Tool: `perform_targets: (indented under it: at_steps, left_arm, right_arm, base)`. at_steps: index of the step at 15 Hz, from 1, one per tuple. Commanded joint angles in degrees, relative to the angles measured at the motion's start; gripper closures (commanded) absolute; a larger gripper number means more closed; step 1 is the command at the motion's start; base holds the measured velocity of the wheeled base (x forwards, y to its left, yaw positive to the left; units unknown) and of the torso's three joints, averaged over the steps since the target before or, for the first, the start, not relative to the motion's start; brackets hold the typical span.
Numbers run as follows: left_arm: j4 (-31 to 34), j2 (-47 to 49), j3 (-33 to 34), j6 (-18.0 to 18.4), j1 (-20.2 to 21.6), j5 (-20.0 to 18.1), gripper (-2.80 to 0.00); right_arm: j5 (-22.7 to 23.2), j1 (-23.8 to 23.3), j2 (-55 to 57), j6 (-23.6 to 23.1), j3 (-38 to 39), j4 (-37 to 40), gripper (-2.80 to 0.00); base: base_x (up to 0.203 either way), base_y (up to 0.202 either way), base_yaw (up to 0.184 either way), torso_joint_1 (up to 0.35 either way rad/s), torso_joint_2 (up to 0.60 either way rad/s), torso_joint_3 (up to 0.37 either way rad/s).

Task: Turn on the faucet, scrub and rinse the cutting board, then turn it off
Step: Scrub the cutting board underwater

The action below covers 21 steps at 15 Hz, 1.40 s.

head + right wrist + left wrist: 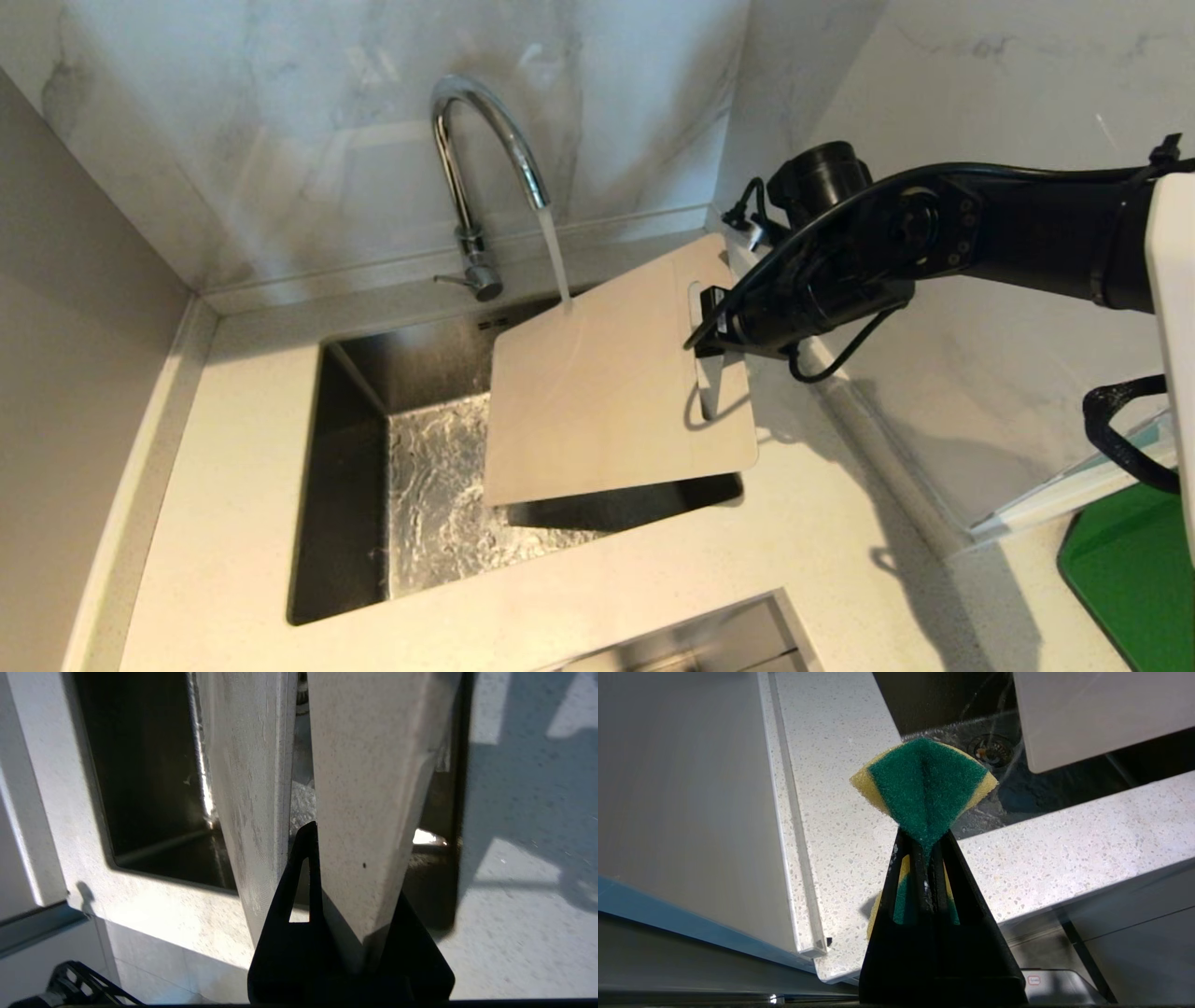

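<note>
A: Start at the right gripper. What have its jaws got?

B: They are clamped on the slot-handle end of the cutting board, one finger through the slot, as the right wrist view shows. From that grip the board slopes away and down over the sink, its far corner lowest.

A: And the water?

B: The faucet stands beyond the board's far upper edge, and its stream lands on the high part of the board, away from the jaws. The basin below is wet and rippled.

A: The other arm?

B: The left gripper is out of the head view. Its jaws pinch a green and yellow sponge, folded, out over the counter short of the sink (nowhere near the board's face yet).

A: So how would you do this well?

B: I judge the rinse is on and the scrub is pending. Keep the slope so water sheets toward the low corner and away from the clamped handle, and shift the board under the stream so the sides get wet too. When the sponge comes in, press against the firm handle hold, since a wet plastic edge may slip.
</note>
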Motion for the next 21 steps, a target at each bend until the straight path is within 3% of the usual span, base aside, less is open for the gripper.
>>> perform_targets:
  at_steps: [1,21]
  left_arm:
    - [0.0,-0.1,0.1,0.0,0.0,0.0,0.00]
    - [0.0,-0.1,0.1,0.0,0.0,0.0,0.00]
  right_arm:
    - [0.1,0.9,1.4,1.5,0.0,-1.7,0.00]
    - [-0.4,5.0,4.6,3.5,-0.4,-12.8,0.00]
  base:
    - [0.000,0.000,0.000,0.000,0.00,0.000]
    - [0.000,0.000,0.000,0.000,0.00,0.000]
